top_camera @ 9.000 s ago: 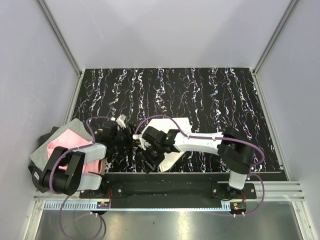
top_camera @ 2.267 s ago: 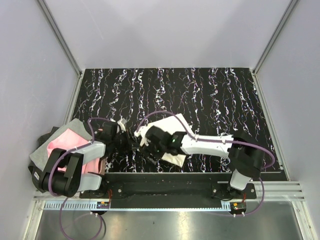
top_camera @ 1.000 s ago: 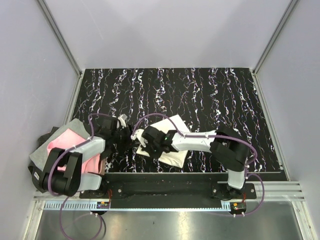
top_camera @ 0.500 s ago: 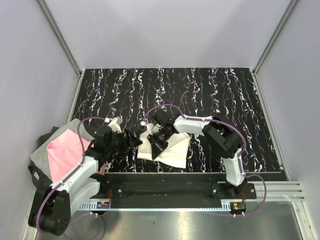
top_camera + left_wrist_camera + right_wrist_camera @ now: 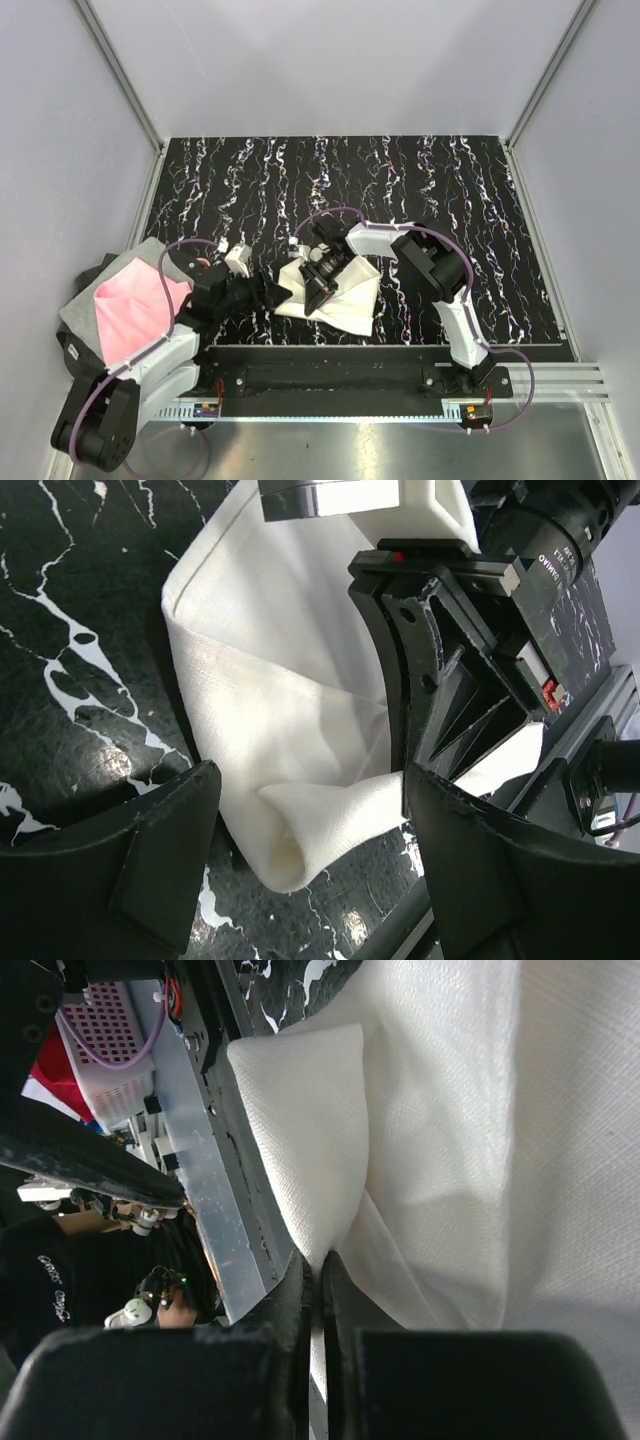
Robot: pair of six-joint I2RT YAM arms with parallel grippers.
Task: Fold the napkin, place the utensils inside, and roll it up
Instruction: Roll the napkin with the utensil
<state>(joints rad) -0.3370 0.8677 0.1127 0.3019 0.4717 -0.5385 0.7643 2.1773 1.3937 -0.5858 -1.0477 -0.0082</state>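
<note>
Moved since 0.5 s ago: left tool (image 5: 270, 292) turned and rose slightly.
- Left tool: jaws spread wide, napkin corner between them, unclamped.
- Right tool (image 5: 322, 272): pinched tight on raised napkin fold.
- Napkin: near-centre tabletop (image 5: 450, 200), partly folded.
- Utensils: not visible.
- Step (est.): folding. Keep pinch firm, carry fold low; left tool pins corner w/o dragging cloth.

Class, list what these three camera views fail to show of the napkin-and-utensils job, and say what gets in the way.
The utensils: seen in no view; whether the napkin covers them cannot be told.
The napkin's middle, top external: hidden under the right gripper.
The napkin's outline, right wrist: cut off by the frame edges.
The pink cloth, top external: near part hidden by the left arm.
</note>
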